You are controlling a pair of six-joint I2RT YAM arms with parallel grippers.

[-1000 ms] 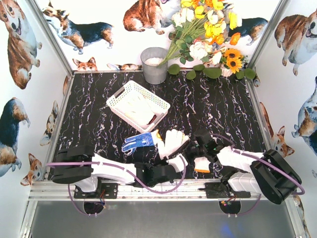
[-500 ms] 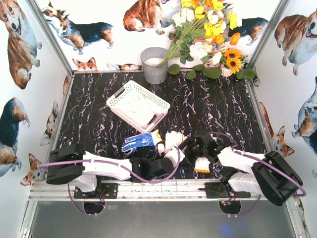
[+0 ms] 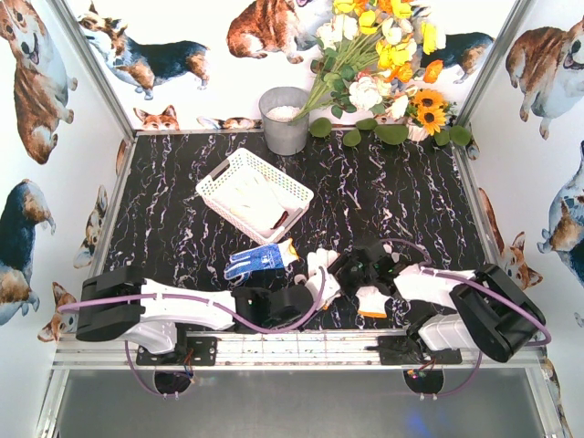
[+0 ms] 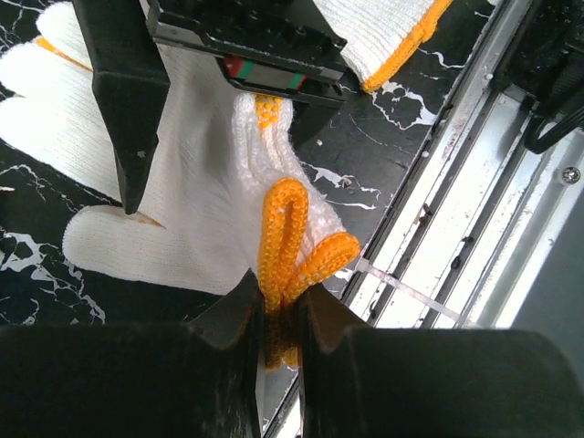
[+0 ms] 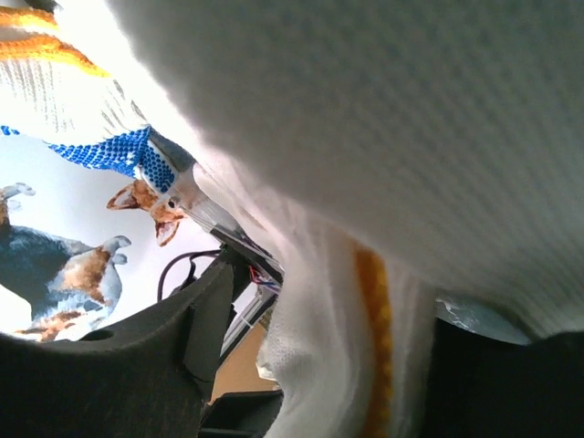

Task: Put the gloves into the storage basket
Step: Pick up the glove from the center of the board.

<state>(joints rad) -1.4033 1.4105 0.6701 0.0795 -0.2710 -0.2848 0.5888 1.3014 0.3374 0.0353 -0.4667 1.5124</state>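
A white glove (image 3: 319, 266) with an orange cuff lies bunched between my two grippers near the front edge. My left gripper (image 3: 307, 294) is shut on its orange cuff (image 4: 283, 228); the jaws pinch the folded trim (image 4: 278, 297). My right gripper (image 3: 341, 271) is closing on the glove's body; the white fabric (image 5: 365, 137) fills the gap between its fingers (image 5: 182, 338). A blue-dotted glove (image 3: 255, 261) lies just to the left. Another white glove (image 3: 372, 302) lies under the right arm. The white lattice storage basket (image 3: 219, 173) stands further back with a glove (image 3: 260, 199) inside.
A grey metal bucket (image 3: 285, 119) stands behind the basket at the back wall. A bunch of flowers (image 3: 383, 64) leans at the back right. The aluminium rail (image 4: 456, 182) of the table's near edge runs just beside the held cuff.
Both grippers have shifted slightly. The white glove has been drawn together and looks smaller and more bunched than a second ago.
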